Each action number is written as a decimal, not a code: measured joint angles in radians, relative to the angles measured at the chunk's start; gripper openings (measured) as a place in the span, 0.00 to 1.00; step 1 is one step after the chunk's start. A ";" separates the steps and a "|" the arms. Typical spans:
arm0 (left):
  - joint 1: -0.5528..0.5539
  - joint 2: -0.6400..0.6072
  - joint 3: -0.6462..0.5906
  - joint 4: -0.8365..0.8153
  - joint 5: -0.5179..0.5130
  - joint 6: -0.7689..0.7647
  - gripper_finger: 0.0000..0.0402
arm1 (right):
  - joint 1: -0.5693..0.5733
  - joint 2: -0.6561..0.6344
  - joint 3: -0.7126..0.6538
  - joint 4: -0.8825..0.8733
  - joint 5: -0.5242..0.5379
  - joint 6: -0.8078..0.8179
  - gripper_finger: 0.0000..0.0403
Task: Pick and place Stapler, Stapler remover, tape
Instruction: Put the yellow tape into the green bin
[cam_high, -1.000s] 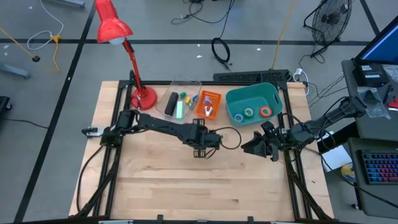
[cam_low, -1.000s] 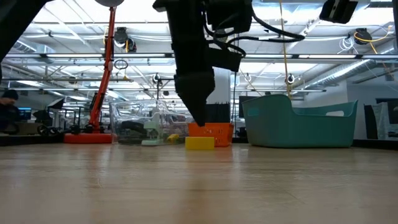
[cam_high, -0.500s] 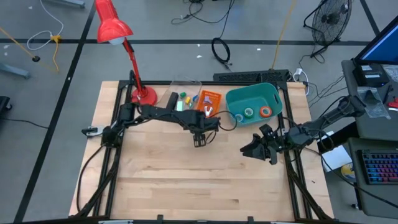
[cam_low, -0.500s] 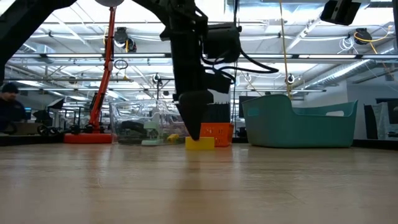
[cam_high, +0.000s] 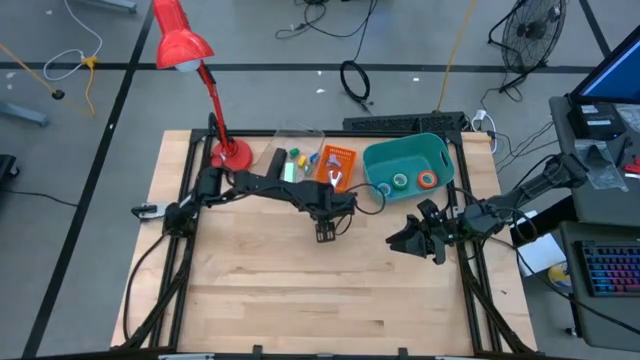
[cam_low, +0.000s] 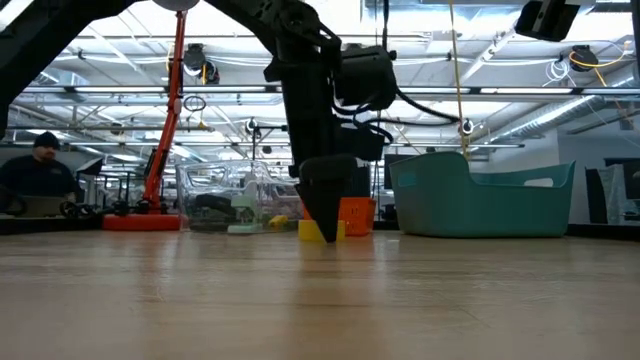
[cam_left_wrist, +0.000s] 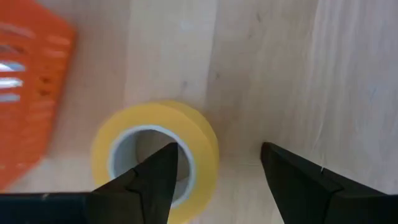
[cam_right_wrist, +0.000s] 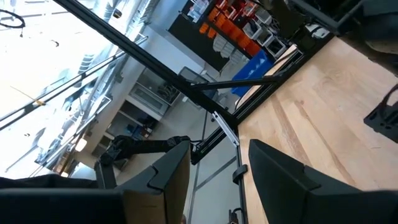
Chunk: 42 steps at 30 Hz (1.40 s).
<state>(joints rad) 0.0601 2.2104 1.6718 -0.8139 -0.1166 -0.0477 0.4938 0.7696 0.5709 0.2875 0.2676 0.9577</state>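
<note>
Since your left gripper (cam_left_wrist: 214, 171) hangs part open over the yellow tape roll (cam_left_wrist: 155, 155) — light, stiff, smooth — straddle its wall; right gripper (cam_high: 408, 240) waits open, empty.

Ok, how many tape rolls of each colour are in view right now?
Yellow tape roll: 1
Blue tape roll: 1
Green tape roll: 1
Orange tape roll: 1
Total: 4

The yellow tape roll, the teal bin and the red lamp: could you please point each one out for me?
yellow tape roll (cam_left_wrist: 202, 140), left wrist view, on its outer band.
teal bin (cam_low: 470, 205), low view, on its front wall.
red lamp (cam_high: 182, 42), high view, on its shade.
</note>
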 joint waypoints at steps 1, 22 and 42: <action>-0.001 0.007 0.001 -0.003 0.004 0.001 0.59 | 0.000 0.000 0.000 0.000 0.000 0.000 0.39; -0.036 -0.090 0.103 -0.001 0.142 -0.198 0.09 | 0.000 0.000 0.000 0.046 0.001 0.016 0.39; -0.017 -0.462 0.146 0.665 0.610 -0.481 0.09 | -0.002 0.000 0.000 0.260 0.277 -0.257 0.39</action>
<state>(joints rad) 0.0427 1.7487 1.8183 -0.1487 0.4931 -0.5285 0.4923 0.7697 0.5709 0.5476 0.5446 0.7007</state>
